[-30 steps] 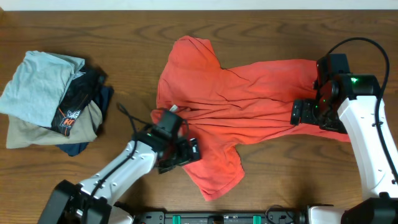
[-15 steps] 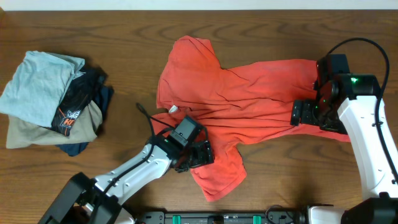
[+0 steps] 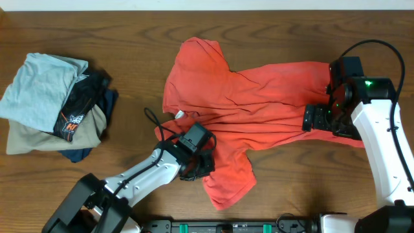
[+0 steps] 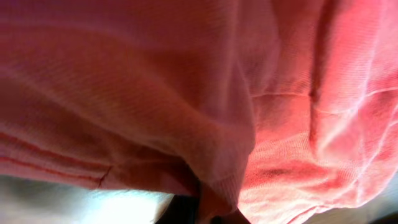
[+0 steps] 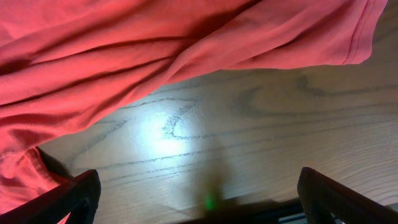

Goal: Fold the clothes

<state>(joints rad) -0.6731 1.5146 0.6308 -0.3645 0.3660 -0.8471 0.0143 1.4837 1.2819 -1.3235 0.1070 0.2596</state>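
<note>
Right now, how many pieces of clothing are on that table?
5 visible: a coral-red T-shirt spread in the middle; stacked at left, a grey-blue garment on top, then a black garment, a tan garment and a navy garment underneath. Others may be hidden.

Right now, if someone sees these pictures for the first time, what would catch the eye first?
The coral-red cotton T-shirt lies crumpled across the middle of the brown wooden table. The left gripper sits at its lower left edge and the right gripper at its right end. A pile of grey-blue, tan and black garments rests at the far left.
</note>
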